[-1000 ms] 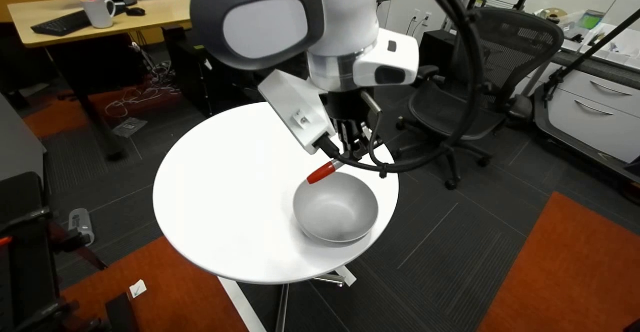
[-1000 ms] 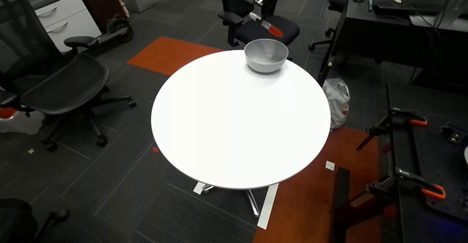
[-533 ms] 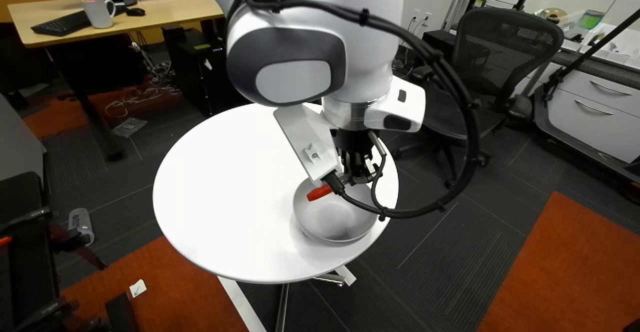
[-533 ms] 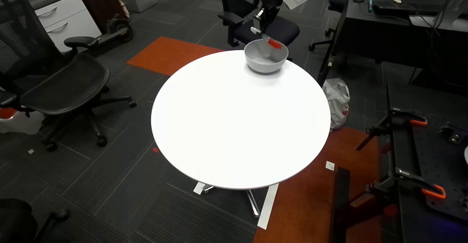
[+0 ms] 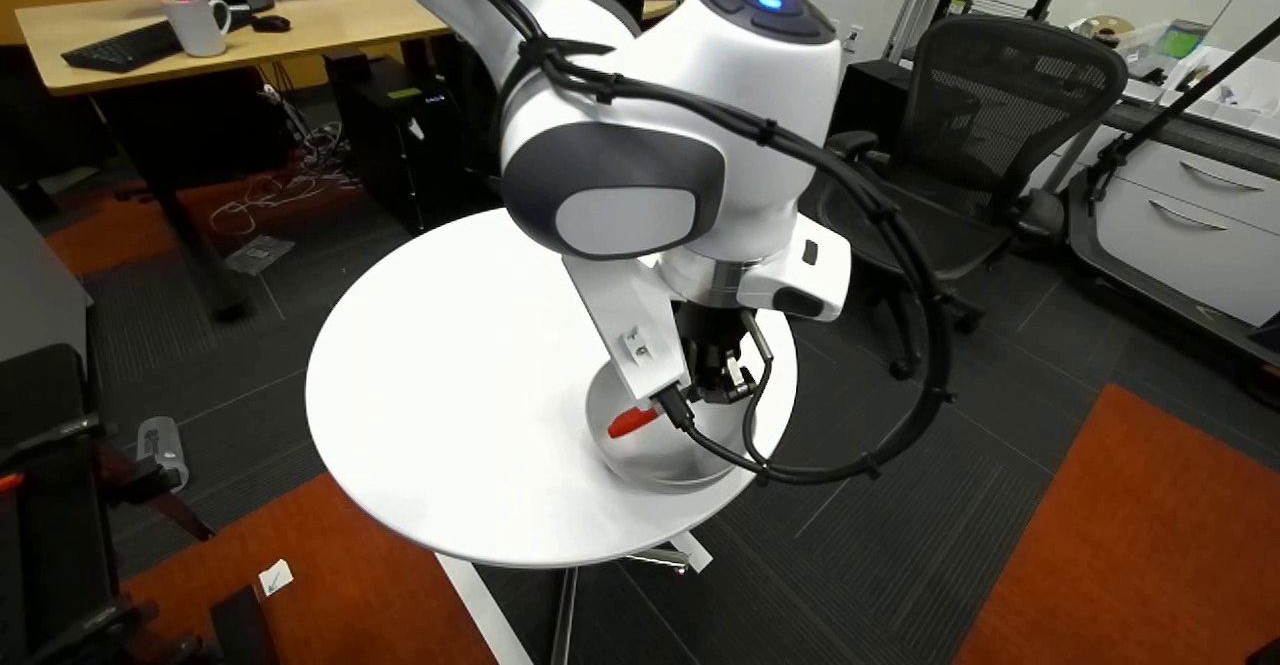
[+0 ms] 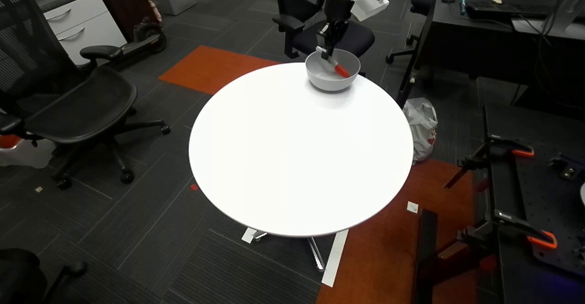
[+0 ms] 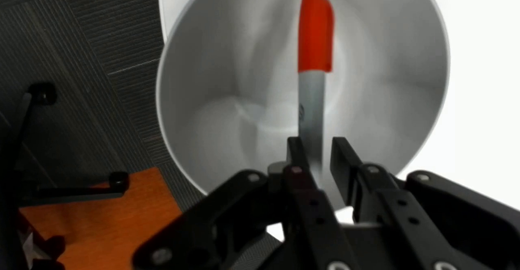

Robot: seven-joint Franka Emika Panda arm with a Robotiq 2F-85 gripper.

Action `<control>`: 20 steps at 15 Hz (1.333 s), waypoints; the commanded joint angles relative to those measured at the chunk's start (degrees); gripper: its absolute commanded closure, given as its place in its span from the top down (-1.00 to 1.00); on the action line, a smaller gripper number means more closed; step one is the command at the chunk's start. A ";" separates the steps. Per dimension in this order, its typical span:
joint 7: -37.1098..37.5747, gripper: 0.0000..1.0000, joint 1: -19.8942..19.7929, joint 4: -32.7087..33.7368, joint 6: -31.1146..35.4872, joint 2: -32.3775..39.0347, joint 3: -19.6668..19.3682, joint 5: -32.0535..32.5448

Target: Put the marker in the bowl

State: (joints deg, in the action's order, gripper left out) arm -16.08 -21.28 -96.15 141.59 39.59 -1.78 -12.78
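White bench (image 6: 283, 167): slim red-capped marker (image 7: 312, 77) just lowered into round grey bowl (image 7: 199, 79), placement seemingly near; black hand (image 7: 317, 141): grip cannot be told.

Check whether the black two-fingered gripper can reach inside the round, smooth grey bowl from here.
Likely yes: in the wrist view the bowl opens toward the gripper, with only the slim, red-capped grey marker showing in between.

The bowl (image 7: 390, 95) walls in free room beside the marker (image 7: 312, 79).
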 commanded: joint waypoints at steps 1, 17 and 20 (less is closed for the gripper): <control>1.26 0.11 -0.62 3.36 -3.79 1.65 0.62 -0.96; 2.39 1.00 0.47 1.22 -3.38 0.12 -0.02 -0.17; 2.65 1.00 0.86 -0.25 -2.72 -0.94 -0.20 -0.04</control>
State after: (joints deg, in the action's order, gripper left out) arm -15.31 -20.99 -94.05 139.87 41.19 -1.77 -12.79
